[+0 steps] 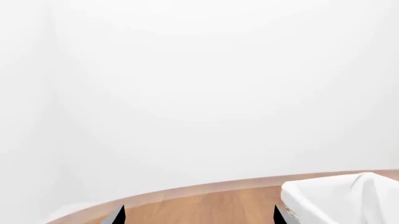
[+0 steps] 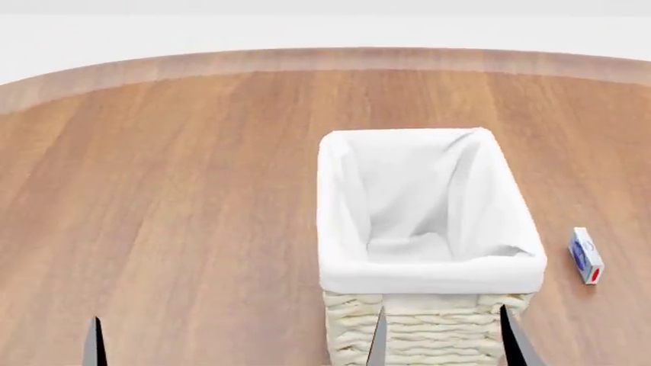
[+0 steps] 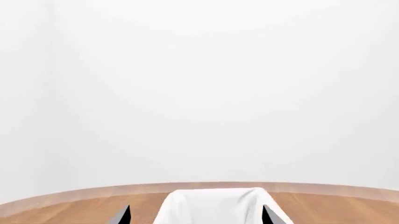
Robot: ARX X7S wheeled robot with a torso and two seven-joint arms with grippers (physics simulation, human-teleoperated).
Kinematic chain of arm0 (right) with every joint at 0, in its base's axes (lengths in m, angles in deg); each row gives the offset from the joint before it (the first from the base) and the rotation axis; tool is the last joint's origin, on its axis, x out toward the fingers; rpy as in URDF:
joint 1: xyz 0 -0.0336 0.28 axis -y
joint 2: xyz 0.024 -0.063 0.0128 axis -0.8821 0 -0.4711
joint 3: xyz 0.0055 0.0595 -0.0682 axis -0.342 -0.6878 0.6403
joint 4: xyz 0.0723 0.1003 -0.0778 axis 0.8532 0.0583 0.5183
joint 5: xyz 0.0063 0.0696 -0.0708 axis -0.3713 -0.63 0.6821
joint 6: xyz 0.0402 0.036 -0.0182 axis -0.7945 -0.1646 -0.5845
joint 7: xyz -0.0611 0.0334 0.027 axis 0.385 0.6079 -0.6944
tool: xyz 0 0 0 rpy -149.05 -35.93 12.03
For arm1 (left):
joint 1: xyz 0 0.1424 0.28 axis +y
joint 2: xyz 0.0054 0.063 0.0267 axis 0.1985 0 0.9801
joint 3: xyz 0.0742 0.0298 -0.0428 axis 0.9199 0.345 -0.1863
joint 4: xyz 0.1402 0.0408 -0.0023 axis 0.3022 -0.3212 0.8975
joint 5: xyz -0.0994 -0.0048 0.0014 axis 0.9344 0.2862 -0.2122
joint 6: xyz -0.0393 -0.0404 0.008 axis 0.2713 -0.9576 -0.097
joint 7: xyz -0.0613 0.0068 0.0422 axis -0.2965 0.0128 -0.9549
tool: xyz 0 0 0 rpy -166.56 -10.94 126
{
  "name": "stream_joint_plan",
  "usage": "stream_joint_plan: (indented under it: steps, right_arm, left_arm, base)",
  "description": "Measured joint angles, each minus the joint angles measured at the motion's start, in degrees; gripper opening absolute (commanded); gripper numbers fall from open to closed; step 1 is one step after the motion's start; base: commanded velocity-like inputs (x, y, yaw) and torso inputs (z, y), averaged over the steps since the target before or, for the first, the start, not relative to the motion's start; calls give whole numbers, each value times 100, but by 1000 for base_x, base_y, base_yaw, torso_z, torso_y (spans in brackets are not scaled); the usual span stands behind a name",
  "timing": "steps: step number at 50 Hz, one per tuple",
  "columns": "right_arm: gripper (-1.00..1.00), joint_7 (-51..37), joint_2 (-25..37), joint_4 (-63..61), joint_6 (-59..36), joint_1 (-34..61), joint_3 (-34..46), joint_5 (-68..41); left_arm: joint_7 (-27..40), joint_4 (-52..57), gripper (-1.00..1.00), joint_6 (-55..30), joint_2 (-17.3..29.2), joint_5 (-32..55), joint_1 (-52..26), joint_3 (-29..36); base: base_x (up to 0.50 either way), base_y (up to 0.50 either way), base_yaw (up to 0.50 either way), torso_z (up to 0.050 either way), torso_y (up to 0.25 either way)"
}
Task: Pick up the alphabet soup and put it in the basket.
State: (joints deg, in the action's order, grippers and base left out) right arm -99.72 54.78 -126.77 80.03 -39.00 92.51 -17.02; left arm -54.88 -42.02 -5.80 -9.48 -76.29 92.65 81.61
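The alphabet soup can is out of view in all frames. The basket (image 2: 428, 206) is cream wicker with a white cloth liner and stands near the table's front, right of centre, with nothing inside it. My right gripper (image 2: 444, 343) is open, its two dark fingertips just in front of the basket's near wall. In the right wrist view my right gripper (image 3: 196, 215) frames the basket (image 3: 212, 205). My left gripper (image 1: 197, 217) is open and empty over bare wood, with the basket (image 1: 343, 198) off to one side. Only one left fingertip (image 2: 94, 343) shows in the head view.
A small white box with blue and red print (image 2: 586, 255) lies on the wooden table (image 2: 183, 191) to the right of the basket. The table's curved far edge (image 2: 325, 61) meets a plain white background.
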Motion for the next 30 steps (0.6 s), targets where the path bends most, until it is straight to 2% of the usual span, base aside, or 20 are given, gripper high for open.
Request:
stream_joint_plan:
  steps: [15,21,30]
  right_arm:
    - [100,-33,69,10,125,-31,44,-15]
    - [100,-52,90,-5,56,-13,69,-46]
    - [100,-86,140,-28,90,-17,77,-43]
  left_arm:
    - [66,-49,100,-12,57,39,-32,35]
    - [94,-61,100,-21,83,49,-42,46]
    - [129,-76,100,-31,105,66,-56,77]
  base:
    - [0,16,0,0,0]
    - [0,-500,0,0,0]
    - [0,0,0,0,0]
